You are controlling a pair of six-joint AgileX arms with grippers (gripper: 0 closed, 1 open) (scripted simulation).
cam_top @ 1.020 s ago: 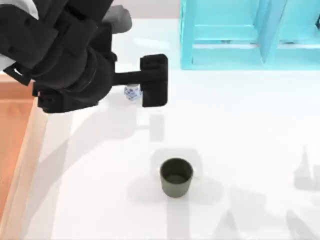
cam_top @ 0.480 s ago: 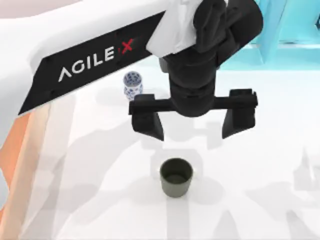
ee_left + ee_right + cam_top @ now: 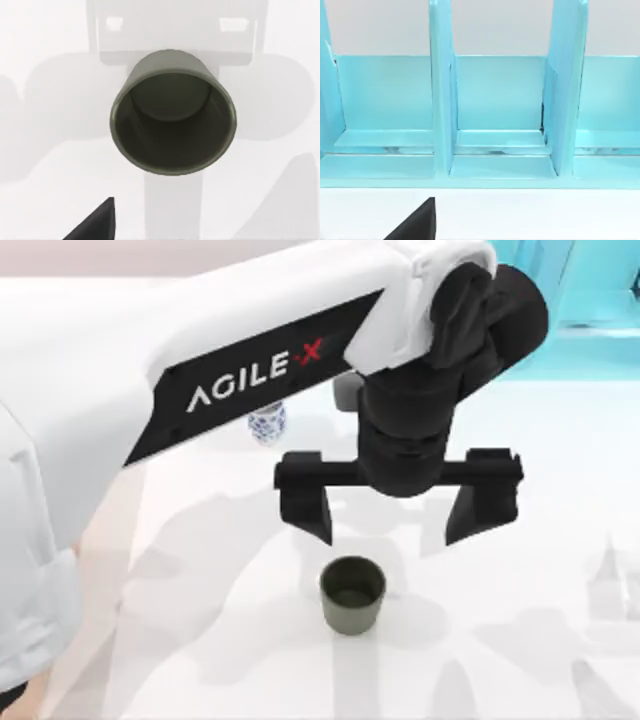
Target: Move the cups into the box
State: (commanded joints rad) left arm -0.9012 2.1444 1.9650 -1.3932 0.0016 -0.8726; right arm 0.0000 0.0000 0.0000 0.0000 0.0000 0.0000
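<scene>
Since half a second ago the left gripper (image 3: 400, 515) has edged toward the olive cup (image 3: 352, 594) and hangs just behind it, jaws spread wide, not touching. The patterned cup (image 3: 267, 424) stands upright, partly hidden under the white arm. Bare worktop (image 3: 520, 640) surrounds the olive cup. The turquoise shelf (image 3: 495, 115) faces the right wrist camera.

A real, physical workspace: bare white table (image 3: 560, 540), soft shadows and reflections, turquoise shelf frame (image 3: 495, 110) against a blank backdrop
</scene>
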